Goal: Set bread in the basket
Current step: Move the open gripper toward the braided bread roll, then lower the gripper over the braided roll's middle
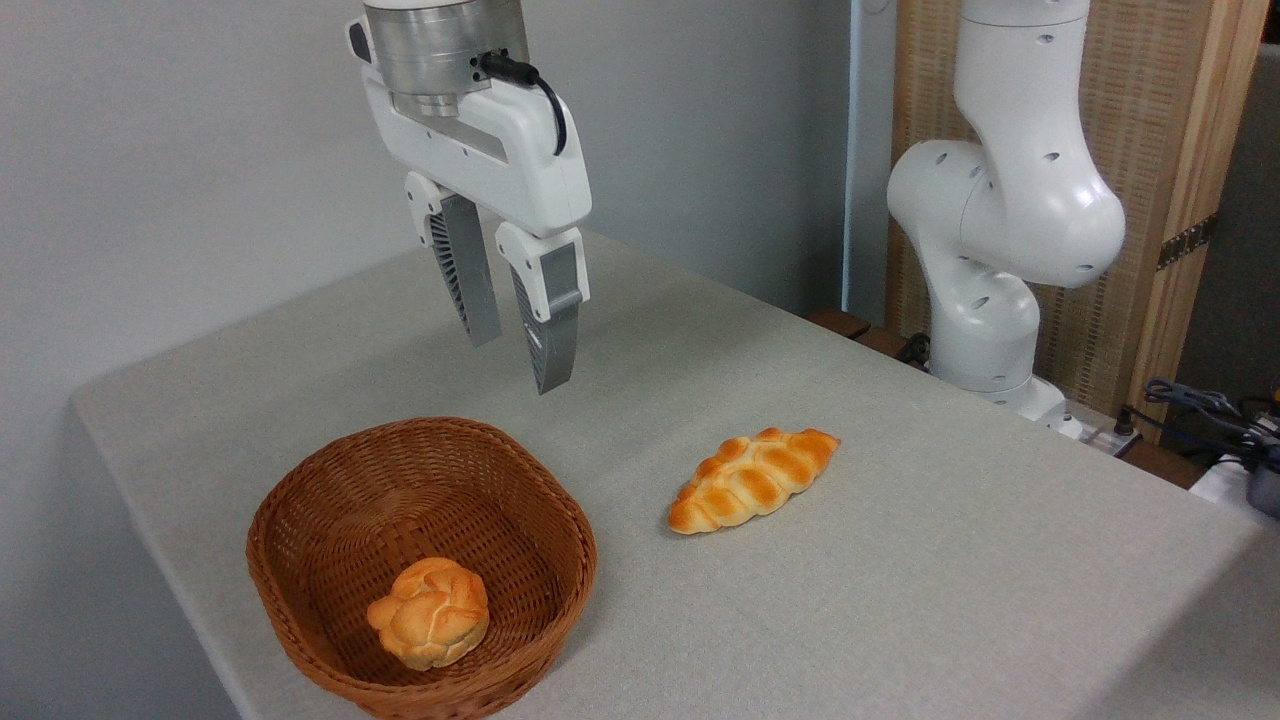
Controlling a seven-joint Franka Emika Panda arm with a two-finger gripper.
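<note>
A golden-orange braided bread (753, 479) with browned segments lies on a pale grey, finely woven bench (900, 560). The basket (300, 560) shows brown wicker weave; the knotted bun (430, 611) inside it is light orange. The gripper (520, 365) has a white housing and grey ribbed fingers (470, 285), under a silver metal collar (440, 45). Behind, a tan woven panel (1150, 120).

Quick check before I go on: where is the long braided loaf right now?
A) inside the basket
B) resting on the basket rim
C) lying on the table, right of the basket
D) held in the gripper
C: the braided loaf lies on the table, clear of the basket, which holds only the small round bun; the gripper hangs empty above, with a gap between its fingers.
</note>
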